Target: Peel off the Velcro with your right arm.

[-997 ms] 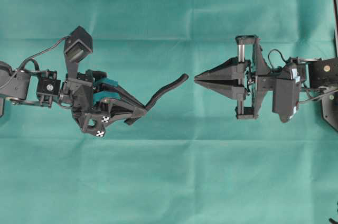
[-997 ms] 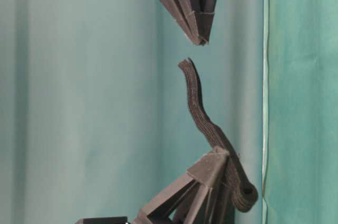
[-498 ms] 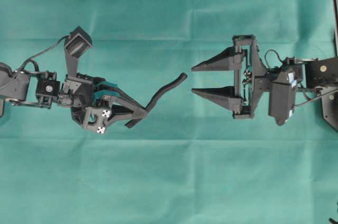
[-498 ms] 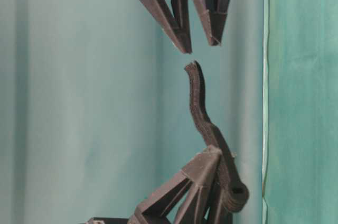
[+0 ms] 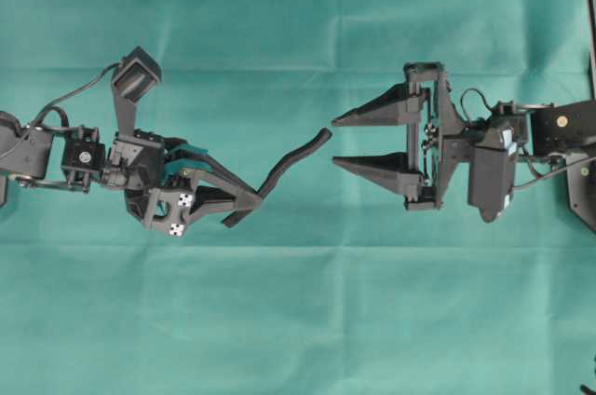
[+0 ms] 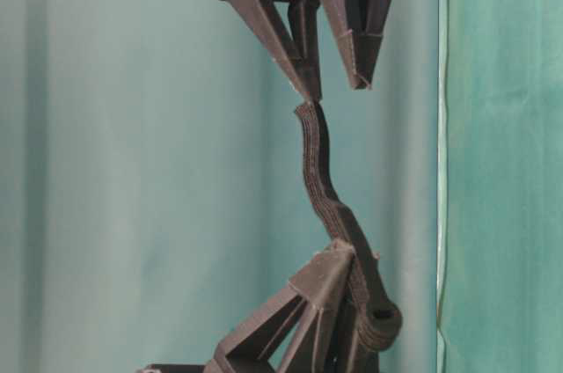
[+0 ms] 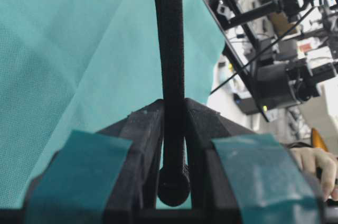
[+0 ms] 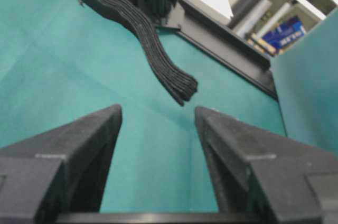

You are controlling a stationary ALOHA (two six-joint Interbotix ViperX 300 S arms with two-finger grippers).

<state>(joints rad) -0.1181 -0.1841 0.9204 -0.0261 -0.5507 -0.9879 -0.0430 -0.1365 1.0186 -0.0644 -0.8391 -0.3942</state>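
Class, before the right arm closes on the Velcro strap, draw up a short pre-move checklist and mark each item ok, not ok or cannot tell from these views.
1. Left end effector clamps the Velcro at its knob end: ok.
2. Right end effector is open: ok.
3. Strap's free tip points toward the right end effector: ok.
4. Tip lies between the right fingers: not ok; in the right wrist view it sits ahead of them.
5. Tip clear of the upper finger: cannot tell; the table-level view shows them very close.
6. Green cloth bare under the strap: ok.
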